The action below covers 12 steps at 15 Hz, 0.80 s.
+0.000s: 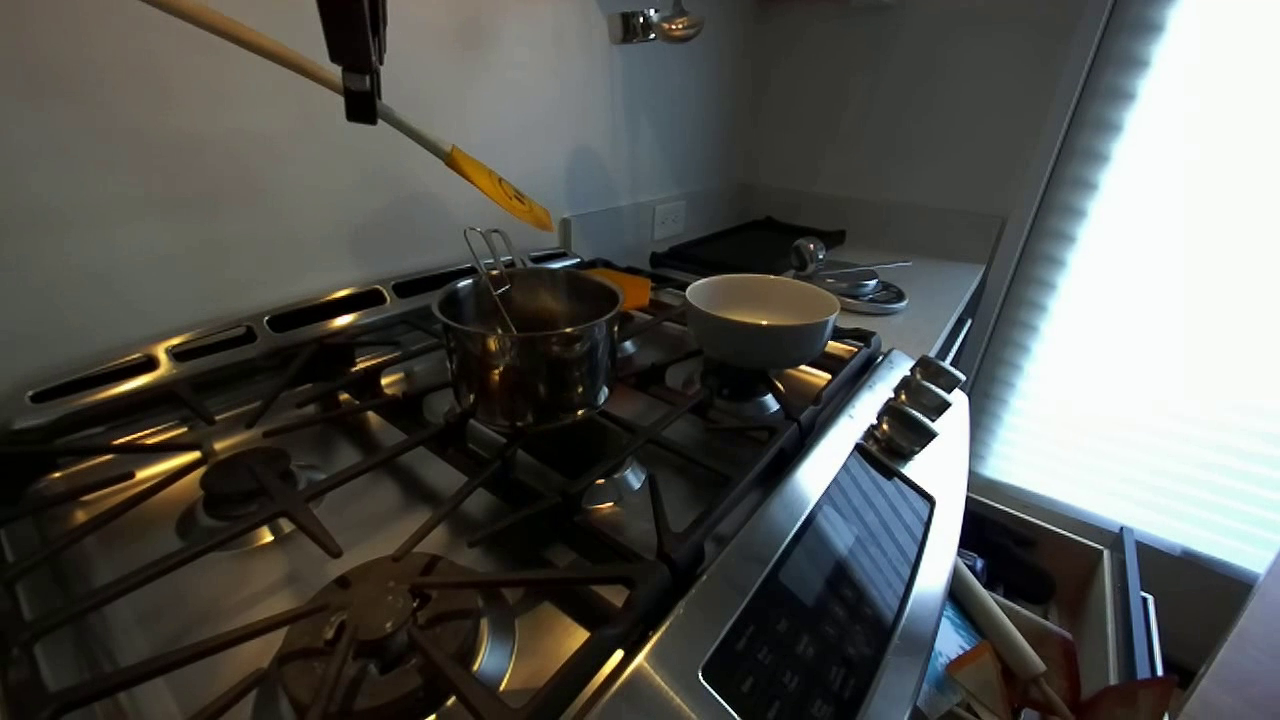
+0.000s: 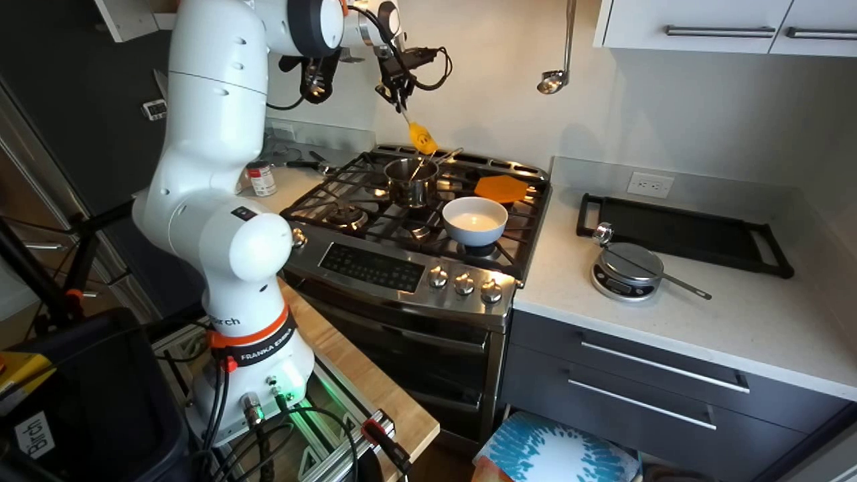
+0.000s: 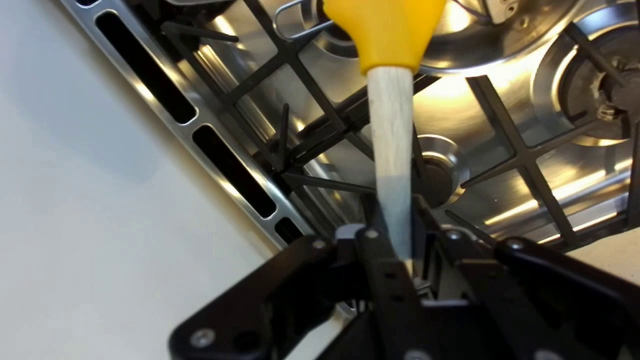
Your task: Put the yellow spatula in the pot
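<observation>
My gripper (image 1: 361, 105) is shut on the pale handle of the yellow spatula (image 1: 498, 187) and holds it in the air, slanting with the blade end lower. The gripper (image 2: 400, 104) and the yellow blade (image 2: 422, 138) also show in an exterior view. In the wrist view the handle (image 3: 392, 135) runs up from between the fingers (image 3: 395, 220) to the blade at the top edge. The pot (image 1: 535, 370), shiny steel, stands on the stove grates and also shows in an exterior view (image 2: 410, 193). The blade appears above the pot's rim, apart from it. A thin metal utensil leans in the pot.
A white bowl (image 1: 762, 325) stands on the front burner beside the pot. An orange hexagonal mat (image 2: 501, 189) lies behind it. The wall and the stove's vented back edge (image 3: 235, 167) are close to the gripper. A black tray (image 2: 689, 234) and a scale (image 2: 626, 274) are on the counter.
</observation>
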Each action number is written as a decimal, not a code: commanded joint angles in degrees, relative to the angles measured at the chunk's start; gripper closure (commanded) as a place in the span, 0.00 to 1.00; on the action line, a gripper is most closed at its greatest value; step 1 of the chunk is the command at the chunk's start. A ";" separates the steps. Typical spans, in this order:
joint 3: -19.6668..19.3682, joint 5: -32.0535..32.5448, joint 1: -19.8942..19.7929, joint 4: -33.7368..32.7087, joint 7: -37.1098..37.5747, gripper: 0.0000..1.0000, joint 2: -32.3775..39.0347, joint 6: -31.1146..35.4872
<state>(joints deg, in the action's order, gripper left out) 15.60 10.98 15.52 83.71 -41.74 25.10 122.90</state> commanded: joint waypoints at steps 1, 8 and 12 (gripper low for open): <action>-0.68 -0.78 0.58 2.06 6.29 0.96 -0.07 0.74; -0.04 -2.31 -1.56 4.41 9.52 0.96 2.15 6.96; 1.10 -5.32 -2.58 4.07 7.42 0.96 4.01 6.35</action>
<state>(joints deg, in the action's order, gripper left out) 15.41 8.31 14.25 86.92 -32.65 28.52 129.37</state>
